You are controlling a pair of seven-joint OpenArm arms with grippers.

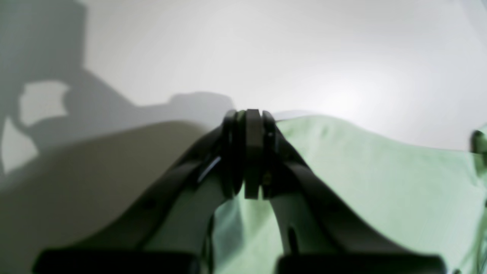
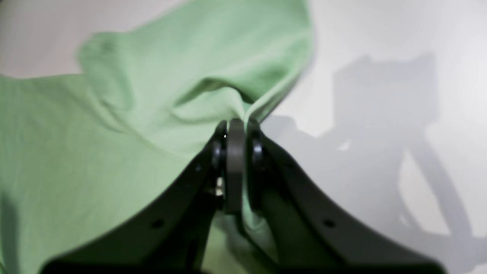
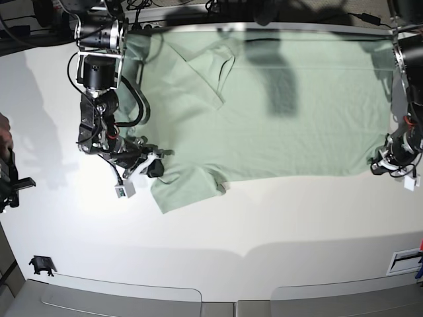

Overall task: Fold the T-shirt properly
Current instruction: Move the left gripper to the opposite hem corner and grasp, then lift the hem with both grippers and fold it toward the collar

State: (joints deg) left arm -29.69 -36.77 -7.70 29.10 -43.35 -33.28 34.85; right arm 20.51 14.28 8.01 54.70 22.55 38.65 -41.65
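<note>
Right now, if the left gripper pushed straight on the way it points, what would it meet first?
Beyond the T-shirt edge that the left gripper pinches, only bare white table shows ahead; depth is unclear.

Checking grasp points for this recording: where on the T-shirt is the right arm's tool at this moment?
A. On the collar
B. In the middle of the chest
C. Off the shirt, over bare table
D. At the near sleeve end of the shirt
D: in the base view the right tool sits at the near sleeve end of the T-shirt, and the right wrist view shows it pinched shut on a bunched fold of green fabric.
</note>
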